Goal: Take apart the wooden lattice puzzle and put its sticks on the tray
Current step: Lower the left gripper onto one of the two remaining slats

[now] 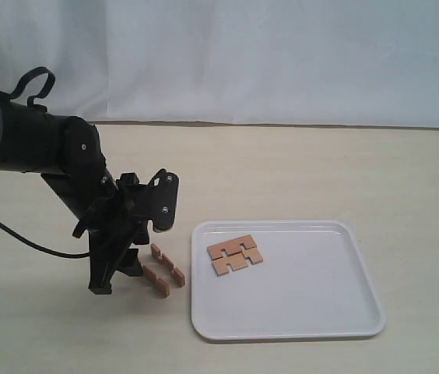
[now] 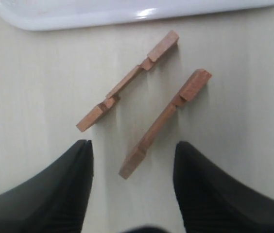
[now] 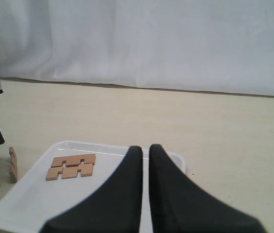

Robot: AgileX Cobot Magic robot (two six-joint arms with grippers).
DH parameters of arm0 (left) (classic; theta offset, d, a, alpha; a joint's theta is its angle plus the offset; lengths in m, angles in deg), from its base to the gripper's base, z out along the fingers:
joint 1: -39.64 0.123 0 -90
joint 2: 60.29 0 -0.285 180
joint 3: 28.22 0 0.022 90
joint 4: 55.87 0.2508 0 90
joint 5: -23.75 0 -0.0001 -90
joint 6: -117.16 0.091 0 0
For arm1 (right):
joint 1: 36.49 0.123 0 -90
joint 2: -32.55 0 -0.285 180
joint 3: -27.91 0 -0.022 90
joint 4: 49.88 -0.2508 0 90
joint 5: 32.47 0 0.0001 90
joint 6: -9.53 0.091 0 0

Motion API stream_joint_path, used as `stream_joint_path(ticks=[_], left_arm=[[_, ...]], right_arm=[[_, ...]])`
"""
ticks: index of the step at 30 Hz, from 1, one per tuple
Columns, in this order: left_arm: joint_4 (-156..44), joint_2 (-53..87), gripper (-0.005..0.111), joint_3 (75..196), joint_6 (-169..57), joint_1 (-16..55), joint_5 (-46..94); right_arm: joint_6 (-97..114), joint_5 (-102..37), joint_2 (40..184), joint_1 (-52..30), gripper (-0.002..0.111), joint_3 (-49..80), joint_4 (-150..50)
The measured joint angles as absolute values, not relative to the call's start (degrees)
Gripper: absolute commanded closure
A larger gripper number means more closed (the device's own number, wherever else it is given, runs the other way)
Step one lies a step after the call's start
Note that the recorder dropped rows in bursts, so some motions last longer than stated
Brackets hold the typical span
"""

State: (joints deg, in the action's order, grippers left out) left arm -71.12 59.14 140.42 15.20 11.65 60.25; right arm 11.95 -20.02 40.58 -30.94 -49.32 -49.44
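Note:
No assembled wooden lattice puzzle shows; its sticks lie apart. Two sticks (image 1: 235, 255) lie flat, side by side, on the white tray (image 1: 305, 296). Two more sticks (image 1: 167, 265) (image 1: 156, 281) rest on edge on the table just left of the tray, roughly parallel. My left gripper (image 1: 118, 273) is open right beside them. In the left wrist view its jaws (image 2: 133, 145) are spread, with the near end of one stick (image 2: 163, 124) between the fingertips, untouched; the other stick (image 2: 127, 81) lies beyond. My right gripper (image 3: 145, 148) is shut on nothing, held back from the tray (image 3: 30, 204).
A white cloth backdrop (image 1: 282, 54) closes off the far side of the table. The left arm (image 1: 40, 148) and its black cable (image 1: 17, 238) occupy the left side. The right arm does not show in the exterior view.

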Motion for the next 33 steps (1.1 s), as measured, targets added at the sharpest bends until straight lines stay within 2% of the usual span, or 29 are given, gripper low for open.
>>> stream_joint_path(ticks=[33], left_arm=[[-71.22,59.4,0.059,138.79,15.2,11.65,56.87]], right_arm=[[11.95,-20.02,40.58,-30.94,0.104,-49.32,-49.44]])
